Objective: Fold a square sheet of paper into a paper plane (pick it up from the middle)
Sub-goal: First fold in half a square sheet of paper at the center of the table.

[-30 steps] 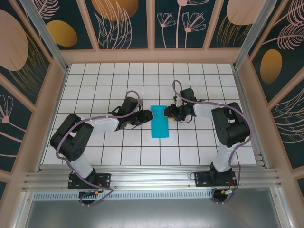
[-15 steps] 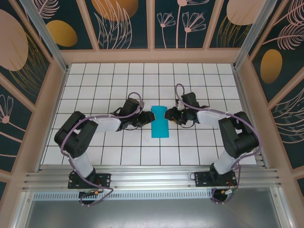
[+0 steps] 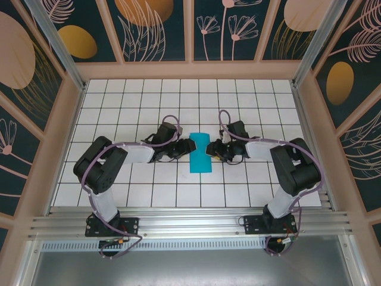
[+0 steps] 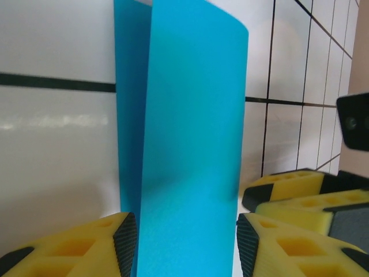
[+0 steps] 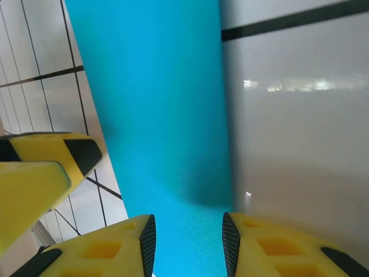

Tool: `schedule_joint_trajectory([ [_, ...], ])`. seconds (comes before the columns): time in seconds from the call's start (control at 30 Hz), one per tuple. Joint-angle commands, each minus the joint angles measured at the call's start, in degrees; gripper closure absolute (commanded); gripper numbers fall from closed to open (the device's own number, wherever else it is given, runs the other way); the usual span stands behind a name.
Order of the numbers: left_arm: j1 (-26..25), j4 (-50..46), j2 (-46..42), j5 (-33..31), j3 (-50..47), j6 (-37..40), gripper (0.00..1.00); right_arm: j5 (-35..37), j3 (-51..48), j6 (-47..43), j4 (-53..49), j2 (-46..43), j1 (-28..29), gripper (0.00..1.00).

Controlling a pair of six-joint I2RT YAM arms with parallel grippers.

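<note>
White tiled table (image 3: 119,179), creased square sheet of paper (image 3: 200,155) at its centre, top layer bowing at 12 o'clock, left gripper (image 4: 185,228) at its 9 o'clock, right gripper (image 5: 188,231) at 3 o'clock, both jaws apart astride the paper, grasp unclear, finger bases cropped.

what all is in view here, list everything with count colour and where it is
thin teal-blue creased paper sheet: 1, teal-blue, table centre, between the two arms
white tiled table with black grid lines: 1, white, under everything
dark floral wall panels: several, dark teal with peach and orange, around the table
aluminium rail: 1, silver, near edge
left arm: 1, black and white, left of the paper
right arm: 1, black and white, right of the paper
left fingers: 2, yellow, apart, paper between
right fingers: 2, yellow, apart, paper between
</note>
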Motion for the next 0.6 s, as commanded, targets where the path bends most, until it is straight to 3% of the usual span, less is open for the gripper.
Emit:
schedule_joint_trajectory([
  [0.0, 0.25, 1.00, 1.63, 1.31, 2.76, 0.56, 0.48, -1.07, -1.11, -0.38, 1.54, 1.03, 0.40, 0.62],
  [0.57, 0.27, -3.15, 2.83, -6.29, 6.91, 2.62, 0.44, -0.57, -1.32, -0.79, 0.82, 0.81, 0.32, 0.68],
])
